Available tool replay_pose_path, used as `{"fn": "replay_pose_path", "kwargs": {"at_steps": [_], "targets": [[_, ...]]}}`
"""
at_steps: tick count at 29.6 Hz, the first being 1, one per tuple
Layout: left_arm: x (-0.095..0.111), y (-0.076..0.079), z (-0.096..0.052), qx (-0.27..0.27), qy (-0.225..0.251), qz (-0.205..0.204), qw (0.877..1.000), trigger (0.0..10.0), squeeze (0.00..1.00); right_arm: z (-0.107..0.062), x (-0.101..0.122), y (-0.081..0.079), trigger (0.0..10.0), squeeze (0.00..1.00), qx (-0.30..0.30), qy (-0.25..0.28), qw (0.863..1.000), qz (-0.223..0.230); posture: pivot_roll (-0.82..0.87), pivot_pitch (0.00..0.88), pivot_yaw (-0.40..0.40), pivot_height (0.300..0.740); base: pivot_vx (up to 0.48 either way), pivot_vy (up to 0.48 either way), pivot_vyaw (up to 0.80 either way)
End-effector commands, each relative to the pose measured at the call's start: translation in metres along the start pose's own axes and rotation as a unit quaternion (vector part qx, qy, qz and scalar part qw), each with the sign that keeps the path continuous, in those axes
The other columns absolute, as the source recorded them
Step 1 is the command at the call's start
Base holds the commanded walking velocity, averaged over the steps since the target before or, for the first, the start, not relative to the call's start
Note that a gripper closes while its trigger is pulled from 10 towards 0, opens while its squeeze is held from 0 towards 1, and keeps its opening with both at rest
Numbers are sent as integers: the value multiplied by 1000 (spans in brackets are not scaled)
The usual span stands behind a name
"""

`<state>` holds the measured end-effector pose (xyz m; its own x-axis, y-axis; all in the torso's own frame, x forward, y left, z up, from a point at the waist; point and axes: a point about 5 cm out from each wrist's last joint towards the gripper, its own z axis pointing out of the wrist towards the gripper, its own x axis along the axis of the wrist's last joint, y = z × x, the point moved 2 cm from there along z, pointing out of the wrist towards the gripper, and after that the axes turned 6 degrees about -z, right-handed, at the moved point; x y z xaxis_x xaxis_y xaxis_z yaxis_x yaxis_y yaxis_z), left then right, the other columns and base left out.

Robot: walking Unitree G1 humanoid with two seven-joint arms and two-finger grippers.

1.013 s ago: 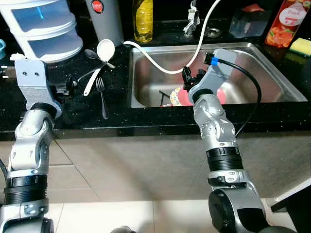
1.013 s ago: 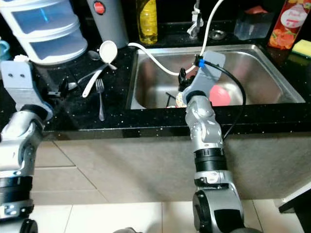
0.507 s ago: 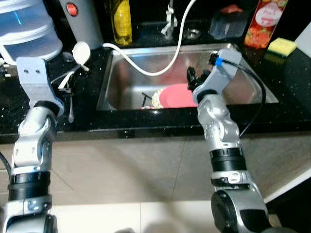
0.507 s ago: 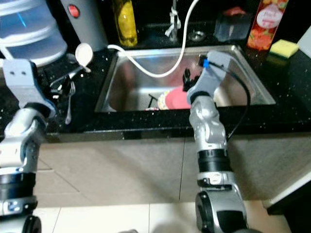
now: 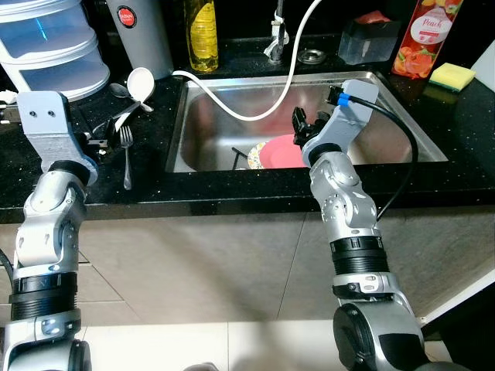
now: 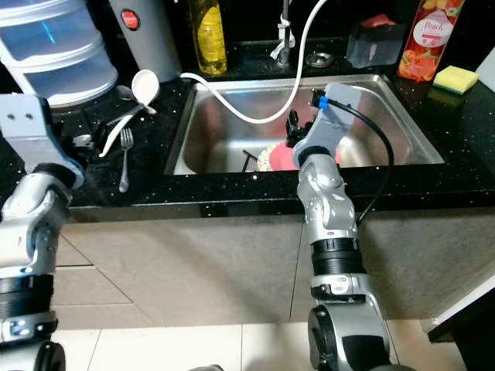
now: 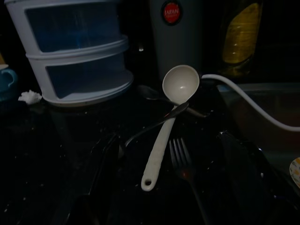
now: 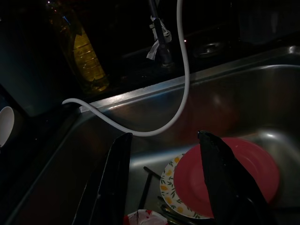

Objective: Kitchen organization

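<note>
A red plate (image 5: 280, 151) lies in the steel sink (image 5: 390, 116) on top of a flower-patterned plate (image 8: 168, 182). My right gripper (image 8: 168, 187) hangs open over the sink's front edge, well above the plates, with nothing between its fingers. On the black counter left of the sink lie a white ladle (image 7: 171, 108), a metal fork (image 7: 183, 159) and a spoon (image 5: 117, 90). My left gripper (image 7: 171, 187) stands open low over the counter, close to the fork and the ladle's handle, holding nothing.
A white hose (image 5: 263, 108) loops from the tap into the sink. Behind the counter stand stacked blue-white containers (image 5: 50, 46), a grey flask (image 5: 143, 35) and an oil bottle (image 5: 203, 35). At the back right are a dark box (image 5: 370, 39), a peach bottle (image 5: 421, 39) and a yellow sponge (image 5: 452, 75).
The whole picture has shifted as the camera moved. Both grippers stay open but have moved sideways relative to the sink and the cutlery.
</note>
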<state>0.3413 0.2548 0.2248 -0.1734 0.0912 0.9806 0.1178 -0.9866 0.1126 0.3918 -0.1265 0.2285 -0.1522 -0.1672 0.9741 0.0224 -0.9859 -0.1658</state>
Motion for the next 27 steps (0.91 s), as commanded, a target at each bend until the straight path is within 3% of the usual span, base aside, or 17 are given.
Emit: {"fn": "replay_pose_path", "kwargs": {"at_steps": [1, 6, 8, 9, 10, 11, 13, 16, 21, 23, 26, 27], "targets": [[-4, -5, 0, 9, -11, 0, 1000, 10000, 0, -1, 0, -3, 10000, 0, 6, -1, 1000, 3, 103, 0, 94, 740, 0, 0, 0], [-4, -10, -2, 21, -9, 16, 1000, 10000, 0, -1, 0, -4, 10000, 0, 10, 0, 1000, -1, 104, 0, 93, 740, 0, 0, 0], [-10, -25, -6, 38, -21, 120, 992, 10000, 0, -3, 0, -7, 10000, 0, 16, 5, 1000, -11, 104, 0, 92, 740, 0, 0, 0], [-10, -25, -6, 38, -21, 120, 992, 10000, 0, -3, 0, -7, 10000, 0, 16, 5, 1000, -11, 104, 0, 92, 740, 0, 0, 0], [-20, -40, -13, 46, -36, 232, 971, 10000, 0, -4, -1, -8, 10000, 0, 21, 6, 1000, -17, 113, 0, 89, 740, 0, 0, 0], [-20, -40, -13, 46, -36, 232, 971, 10000, 0, -4, -1, -8, 10000, 0, 21, 6, 1000, -17, 113, 0, 89, 740, 0, 0, 0], [-27, -53, -20, 51, -46, 311, 948, 10000, 0, -5, -3, -8, 10000, 0, 22, 4, 1000, -18, 119, 0, 88, 740, 0, 0, 0], [-33, -66, -26, 67, -53, 324, 942, 10000, 0, -6, -4, -7, 10000, 0, 22, 1, 1000, -19, 118, 0, 82, 740, 0, 0, 0], [-33, -91, -38, 117, -44, 291, 948, 10000, 0, -6, 0, -3, 10000, 0, 23, 4, 999, -27, 97, 0, 72, 740, 0, 0, 0], [-33, -91, -38, 117, -44, 291, 948, 10000, 0, -6, 0, -3, 10000, 0, 23, 4, 999, -27, 97, 0, 72, 740, 0, 0, 0], [-32, -111, -45, 149, -39, 303, 940, 10000, 0, -5, 4, 2, 10000, 0, 19, 8, 999, -32, 87, 0, 67, 740, 0, 0, 0], [-32, -111, -45, 149, -39, 303, 940, 10000, 0, -5, 4, 2, 10000, 0, 19, 8, 999, -32, 87, 0, 67, 740, 0, 0, 0]]}}
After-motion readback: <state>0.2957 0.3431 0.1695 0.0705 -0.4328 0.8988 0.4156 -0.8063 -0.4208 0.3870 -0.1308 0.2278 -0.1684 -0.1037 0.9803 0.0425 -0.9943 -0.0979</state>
